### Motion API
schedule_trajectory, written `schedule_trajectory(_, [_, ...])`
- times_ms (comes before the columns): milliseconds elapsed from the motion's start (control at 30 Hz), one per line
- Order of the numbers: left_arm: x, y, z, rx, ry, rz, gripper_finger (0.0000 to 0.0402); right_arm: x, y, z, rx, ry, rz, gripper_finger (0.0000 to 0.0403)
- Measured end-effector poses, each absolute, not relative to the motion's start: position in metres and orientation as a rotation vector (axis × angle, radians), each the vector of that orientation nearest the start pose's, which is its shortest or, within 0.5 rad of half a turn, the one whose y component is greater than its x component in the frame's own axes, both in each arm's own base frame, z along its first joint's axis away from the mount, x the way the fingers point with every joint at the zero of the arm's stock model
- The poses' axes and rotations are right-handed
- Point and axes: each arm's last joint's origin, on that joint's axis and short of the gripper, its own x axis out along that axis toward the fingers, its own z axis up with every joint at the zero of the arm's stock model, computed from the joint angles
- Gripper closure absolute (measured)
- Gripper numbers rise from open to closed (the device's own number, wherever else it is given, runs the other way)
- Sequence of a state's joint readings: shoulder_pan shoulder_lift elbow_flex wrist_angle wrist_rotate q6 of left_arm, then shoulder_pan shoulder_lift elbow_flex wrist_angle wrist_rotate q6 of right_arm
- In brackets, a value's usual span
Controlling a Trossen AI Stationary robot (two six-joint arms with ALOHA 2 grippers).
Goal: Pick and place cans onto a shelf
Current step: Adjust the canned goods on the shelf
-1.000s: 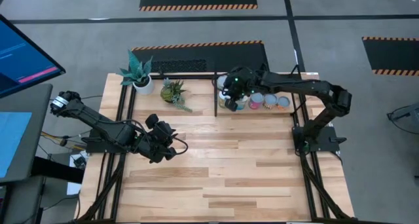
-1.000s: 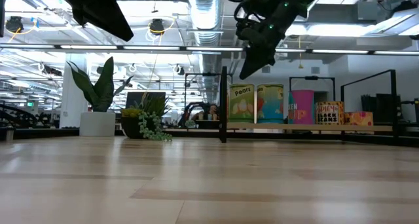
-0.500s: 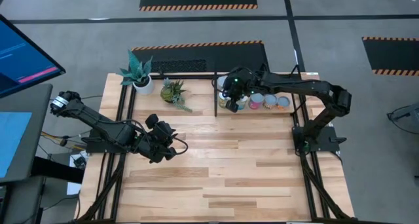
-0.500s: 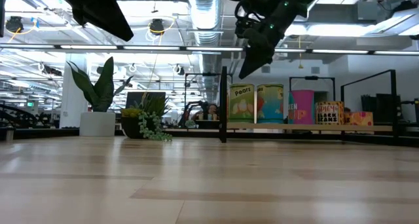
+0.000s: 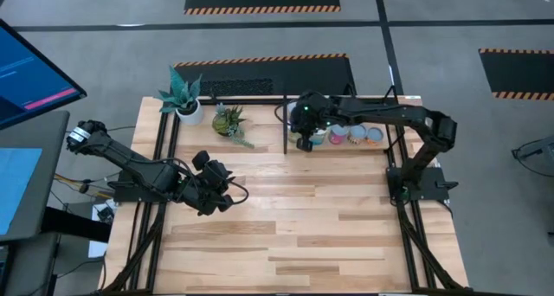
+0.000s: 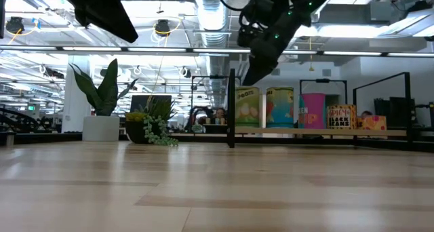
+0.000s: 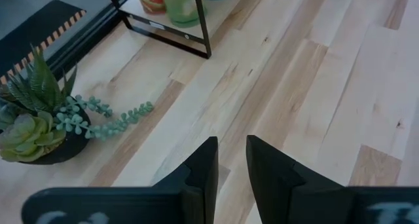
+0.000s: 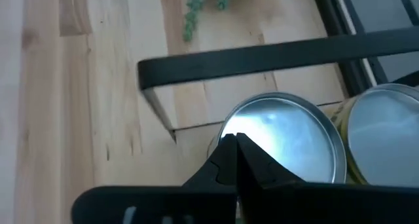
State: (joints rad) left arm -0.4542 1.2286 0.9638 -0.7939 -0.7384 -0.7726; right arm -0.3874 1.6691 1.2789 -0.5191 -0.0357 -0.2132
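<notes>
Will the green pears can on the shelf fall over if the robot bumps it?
Probably not easily: the pears can stands upright on its flat end on the shelf, another can right beside it. A hard knock near its top might tip it, and once lying down it would likely roll.

cans [image 5: 351,134] in a row on the shelf [image 5: 286,127] — plants [image 5: 227,119] to its left.

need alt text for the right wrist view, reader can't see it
The right arm's tool, fingers shut and empty, hangs just above a silver-topped can at the shelf's end, in front of the black frame bar. A second can sits beside it; light wood table beyond.
</notes>
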Motion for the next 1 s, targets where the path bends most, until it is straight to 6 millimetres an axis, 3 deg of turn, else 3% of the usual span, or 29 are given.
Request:
schedule_trajectory(400, [0.213,-0.082,0.268,-0.114,0.709,0.558,0.0332,0.323,-0.134,0.260,-0.002,0.963,-0.246,0.0393])
schedule_trajectory(767, [0.213,-0.082,0.268,-0.114,0.708,0.560,0.0332,0.329,-0.118,0.260,-0.016,0.957,-0.192,0.0393])
schedule_trajectory(1000, [0.213,-0.082,0.268,-0.131,0.704,0.563,0.0332,0.327,-0.124,0.260,-0.012,0.957,-0.219,0.0392])
